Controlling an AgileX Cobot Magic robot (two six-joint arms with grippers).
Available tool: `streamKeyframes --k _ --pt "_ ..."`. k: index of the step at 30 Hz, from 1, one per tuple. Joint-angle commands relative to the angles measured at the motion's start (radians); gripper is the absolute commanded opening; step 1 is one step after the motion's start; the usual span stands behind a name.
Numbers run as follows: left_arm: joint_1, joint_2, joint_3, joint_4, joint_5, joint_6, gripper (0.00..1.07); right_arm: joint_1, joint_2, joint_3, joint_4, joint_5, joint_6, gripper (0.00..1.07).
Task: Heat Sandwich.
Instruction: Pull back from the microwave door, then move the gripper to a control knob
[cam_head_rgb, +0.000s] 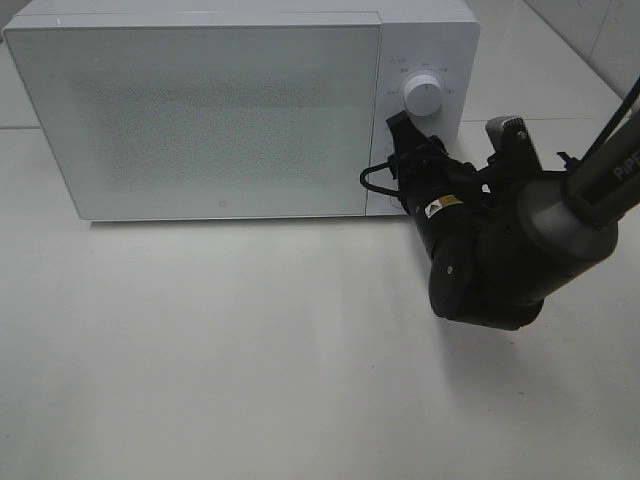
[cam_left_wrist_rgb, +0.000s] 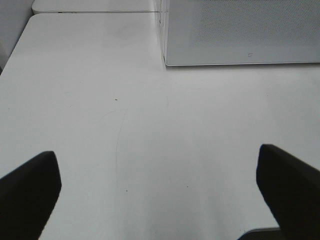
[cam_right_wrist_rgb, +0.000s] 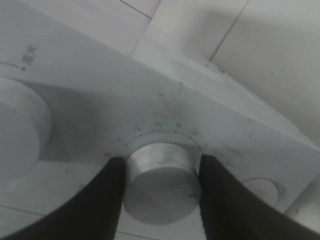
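Clasping one dial, right end effector, second dial beside it, one microwave, left end effector released

Soft, cool-white, diffuse light fills the high view. The white tabletop is bright, close to washed out, with little texture. The right arm casts a faint, soft-edged shadow on the tabletop toward its right edge, and a thin dark line runs under the front of the microwave. The microwave's door shows a grainy speckle. The arm reads near black with little detail.

In the left wrist view the left pincer shows its fingers as blurred black masses, and the tabletop beyond them is sharper.

The right wrist view is dimmer, grey and soft. The knob at the right pincer is slightly blurred and the printed marks are smeared. A second knob throws a broad shadow on the panel.
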Motion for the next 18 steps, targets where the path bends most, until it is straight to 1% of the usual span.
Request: streamKeyframes --k 1,3,5,8,11,18 --pt "0.003 -0.023 0.003 -0.005 -0.013 -0.001 1.01 0.000 -0.013 -0.014 -0.035 -0.144 0.158 0.08" --pt "0.003 -0.023 0.003 -0.005 -0.013 -0.001 1.01 0.000 -0.013 -0.014 -0.035 -0.144 0.191 0.08" --pt "0.003 -0.023 0.003 -0.005 -0.013 -0.001 1.01 0.000 -0.013 -0.014 -0.009 -0.144 0.298 0.08" --pt "0.003 -0.023 0.003 -0.005 -0.013 -0.001 1.01 0.000 -0.013 -0.014 0.002 -0.144 0.357 0.08" --pt "0.003 -0.023 0.003 -0.005 -0.013 -0.001 1.01 0.000 -0.013 -0.014 0.022 -0.144 0.477 0.08" --pt "0.003 -0.023 0.003 -0.005 -0.013 -0.001 1.01 0.000 -0.013 -0.014 0.025 -0.144 0.497 0.08"
